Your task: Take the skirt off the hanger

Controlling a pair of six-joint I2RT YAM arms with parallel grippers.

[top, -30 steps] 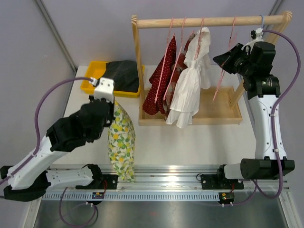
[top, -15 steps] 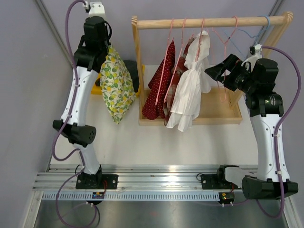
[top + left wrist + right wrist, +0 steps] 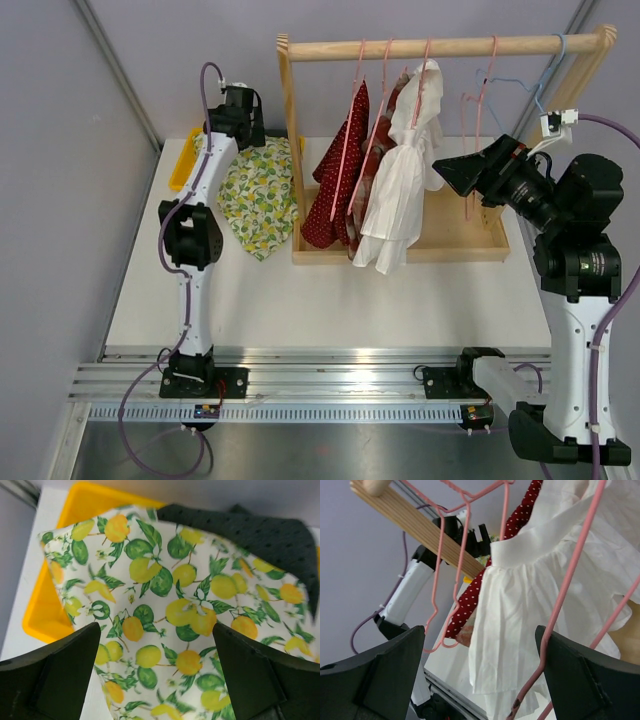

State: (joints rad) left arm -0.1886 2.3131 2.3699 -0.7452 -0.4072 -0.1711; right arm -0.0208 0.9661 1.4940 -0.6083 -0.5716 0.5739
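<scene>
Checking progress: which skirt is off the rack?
The lemon-print skirt, draped over the yellow tray at left; the red dotted skirt and white skirt hang from the wooden rail.

A wooden clothes rack stands at the far right of the white table (image 3: 400, 300), its round rod (image 3: 440, 46) running left to right above a shallow wooden base (image 3: 450, 235). 3 garments hang from the left half of the rod, pressed together: a red one with white dots (image 3: 335, 170) on the left, a darker red patterned one (image 3: 372, 160) behind it, and a white ruffled one (image 3: 395, 190) on the right. A yellow tray (image 3: 185, 172) sits at the table's far left corner, just left of the rack's post (image 3: 290, 130), with a dark cloth (image 3: 250, 530) lying in it. An aluminium rail (image 3: 340, 385) runs along the near edge.
</scene>
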